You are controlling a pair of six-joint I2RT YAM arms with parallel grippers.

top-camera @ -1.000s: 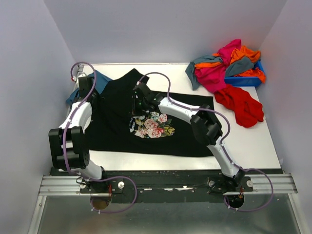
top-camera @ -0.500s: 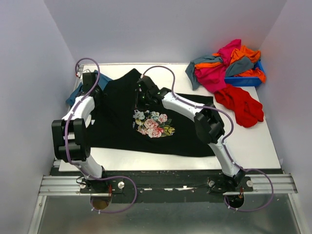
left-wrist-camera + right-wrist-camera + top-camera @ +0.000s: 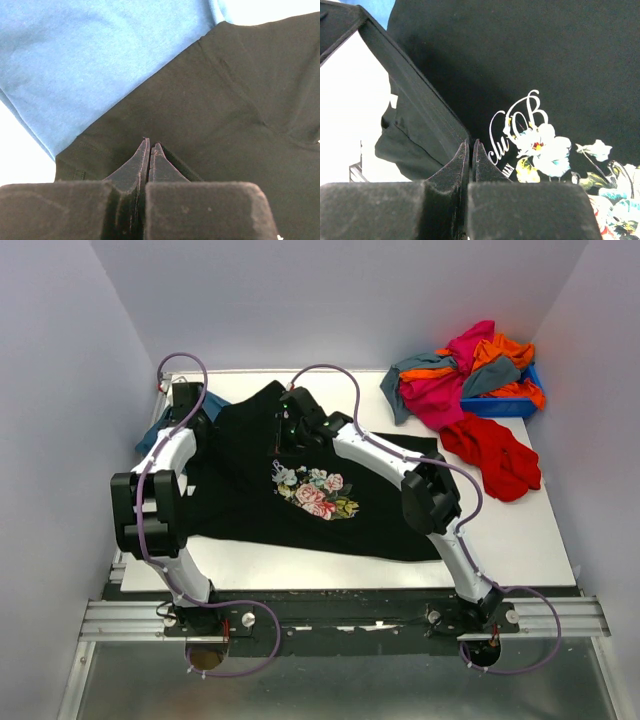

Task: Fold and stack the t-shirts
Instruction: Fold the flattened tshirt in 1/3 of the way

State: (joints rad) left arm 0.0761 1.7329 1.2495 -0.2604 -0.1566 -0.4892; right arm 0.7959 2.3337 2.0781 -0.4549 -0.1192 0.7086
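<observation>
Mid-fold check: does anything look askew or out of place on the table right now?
The black t-shirt lies skewed, its far-left corner overlapping the teal-blue t-shirt. At far right, a red t-shirt sprawls on the table beside the blue bin and its overflowing pile.

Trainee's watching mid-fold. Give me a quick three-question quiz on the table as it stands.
1. True or false: the red cloth t-shirt lies inside the small blue plastic bin.
2. Which thing does the black cloth t-shirt with floral print partly cover at far left? A) plain teal-blue cloth t-shirt B) grey towel C) yellow box
3. What do the left gripper and right gripper both pinch?
Key: 1 false, it lies outside, nearer than the bin. 2 A. 3 the black t-shirt.
</observation>
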